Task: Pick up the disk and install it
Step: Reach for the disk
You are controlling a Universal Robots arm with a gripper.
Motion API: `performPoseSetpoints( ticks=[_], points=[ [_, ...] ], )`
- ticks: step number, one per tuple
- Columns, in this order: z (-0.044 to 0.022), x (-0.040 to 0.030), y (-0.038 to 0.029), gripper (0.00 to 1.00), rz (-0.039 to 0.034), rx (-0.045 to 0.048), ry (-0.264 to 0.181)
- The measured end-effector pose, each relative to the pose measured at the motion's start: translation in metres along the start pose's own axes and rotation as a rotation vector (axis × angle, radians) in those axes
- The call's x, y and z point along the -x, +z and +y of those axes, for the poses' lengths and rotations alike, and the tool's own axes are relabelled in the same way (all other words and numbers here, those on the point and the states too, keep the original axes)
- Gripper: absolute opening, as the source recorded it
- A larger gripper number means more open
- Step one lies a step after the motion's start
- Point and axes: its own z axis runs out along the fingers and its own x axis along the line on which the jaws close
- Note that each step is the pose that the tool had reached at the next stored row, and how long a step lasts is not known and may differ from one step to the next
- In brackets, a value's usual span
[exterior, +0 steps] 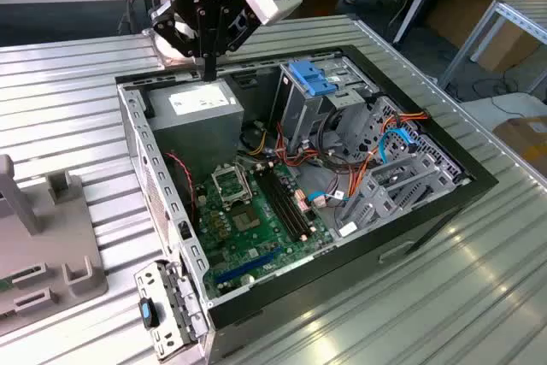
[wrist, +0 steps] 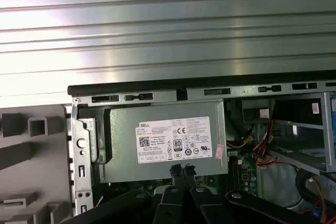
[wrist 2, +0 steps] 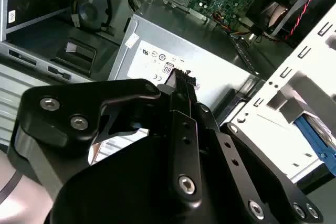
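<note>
At the exterior view's left, a grey moulded fixture (exterior: pixel 51 241) with slots sits on the ribbed metal bench (exterior: pixel 479 288), just beside the open computer case (exterior: pixel 475 179). A small metal bracket (exterior: pixel 167 318) with a blue tab lies against the case's near corner.

Next along, the arm reaches down from above with its tool (exterior: pixel 209 67) pointing straight down over the power supply (exterior: pixel 192 113). That is the grey box with the white label, in the case's far corner on the exterior view's left. From where I stand the tool is closed and empty. In the first wrist view its two black fingertips (wrist: pixel 175 171) are drawn in side by side with nothing between them, just over the labelled face of the box. In the second wrist view the fingers (wrist 2: pixel 181 85) are likewise pressed together above that label. Whether they touch the box I cannot tell.

In the middle of the case the green motherboard (exterior: pixel 248 215) lies flat on the floor, with red and orange wires around it. To its right stands a grey metal cage (exterior: pixel 299 121) topped by a short blue plastic clip (exterior: pixel 312 79). Further right, thin blue cables (exterior: pixel 395 138) curve among orange wires.

The disk is not in the tool, and where it lies I cannot tell. The second wrist view shows a blue plastic strip (wrist 2: pixel 315 140) in a slot of the grey moulded fixture outside the case. I cannot say whether that belongs to the disk.
</note>
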Motion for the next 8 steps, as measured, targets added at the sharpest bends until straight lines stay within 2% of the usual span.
performPoseSetpoints(
  ticks=[8],
  points=[
    [0.0, 0.0, 0.0, 0.11, 0.0, 0.0, 0.0]
  ],
)
